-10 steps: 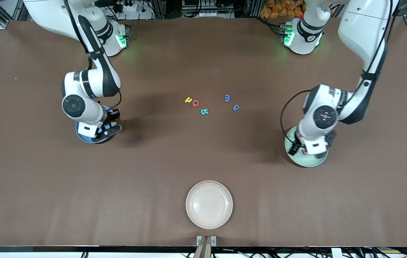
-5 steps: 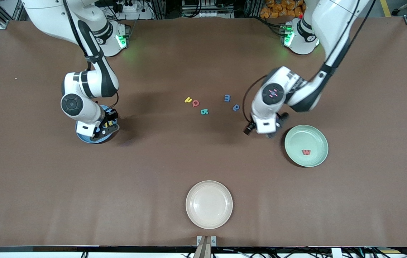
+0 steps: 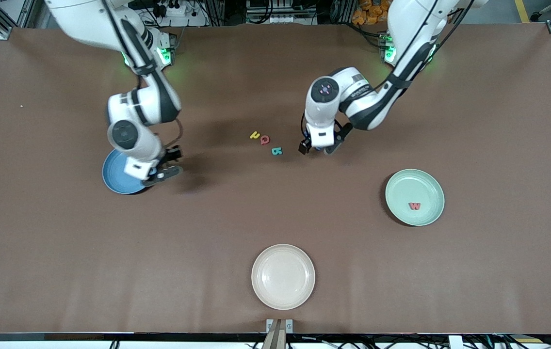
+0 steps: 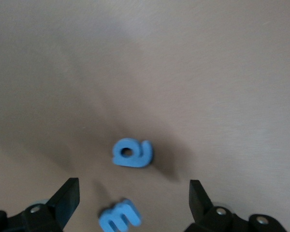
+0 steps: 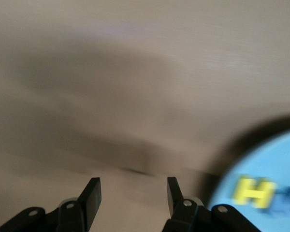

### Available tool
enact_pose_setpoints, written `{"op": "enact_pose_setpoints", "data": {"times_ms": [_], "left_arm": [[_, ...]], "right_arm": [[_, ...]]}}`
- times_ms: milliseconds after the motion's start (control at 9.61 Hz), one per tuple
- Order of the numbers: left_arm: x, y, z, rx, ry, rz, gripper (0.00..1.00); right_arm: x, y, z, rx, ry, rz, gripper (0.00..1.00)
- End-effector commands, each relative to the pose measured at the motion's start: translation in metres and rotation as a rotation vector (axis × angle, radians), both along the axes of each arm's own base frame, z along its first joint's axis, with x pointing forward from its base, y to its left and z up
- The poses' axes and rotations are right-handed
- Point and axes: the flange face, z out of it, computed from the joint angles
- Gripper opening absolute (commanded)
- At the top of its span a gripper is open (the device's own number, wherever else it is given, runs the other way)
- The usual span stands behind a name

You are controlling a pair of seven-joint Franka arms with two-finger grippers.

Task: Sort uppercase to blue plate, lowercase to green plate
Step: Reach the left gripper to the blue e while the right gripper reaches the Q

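Observation:
My left gripper [image 3: 323, 147] hangs open over two blue lowercase letters. In the left wrist view the blue m [image 4: 120, 217] lies between its fingertips [image 4: 69, 193] and the blue a [image 4: 131, 153] just past them. The green plate [image 3: 401, 186] holds the red w [image 3: 414, 206]. My right gripper [image 3: 159, 175] is open and empty, over the table beside the blue plate [image 3: 115, 177]. A yellow uppercase H [image 5: 253, 191] lies in the blue plate [image 5: 280, 159]. The yellow Y [image 3: 255, 135], red Q [image 3: 265, 140] and teal R [image 3: 277, 151] lie mid-table.
A cream plate [image 3: 283, 276] sits near the table's front edge, nearer the front camera than the letters. Brown tabletop lies between the plates and the letter cluster.
My left arm left the green plate, where the red w now lies, and swung over the blue letters. My right gripper opened and drew off the blue plate toward the table's middle.

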Motion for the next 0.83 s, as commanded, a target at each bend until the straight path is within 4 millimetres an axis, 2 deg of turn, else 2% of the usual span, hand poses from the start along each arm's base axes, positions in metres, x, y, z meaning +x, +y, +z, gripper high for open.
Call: {"op": "enact_pose_setpoints", "data": {"times_ms": [0, 104, 312, 520, 624, 728], "left_arm": [[0.002, 0.018, -0.010, 0.012, -0.037, 0.003, 1.00], [0.012, 0.026, -0.009, 0.008, -0.048, 0.016, 1.00], [0.017, 0.029, -0.008, -0.010, -0.060, 0.014, 1.00], [0.013, 0.026, -0.010, -0.026, -0.075, -0.018, 1.00], [0.007, 0.026, -0.011, -0.036, -0.084, -0.044, 1.00], [0.001, 0.024, -0.015, -0.033, -0.081, -0.064, 1.00]], "right_arm": [[-0.024, 0.058, 0.009, 0.030, -0.037, -0.055, 0.64], [-0.034, 0.084, 0.012, 0.060, -0.072, -0.077, 0.64], [-0.064, 0.146, 0.017, 0.093, -0.101, -0.112, 0.64], [-0.071, 0.185, 0.022, 0.106, -0.132, -0.012, 0.67], [-0.082, 0.209, 0.021, 0.102, -0.157, 0.074, 0.67], [-0.091, 0.225, 0.021, 0.094, -0.178, 0.145, 0.67]]}}
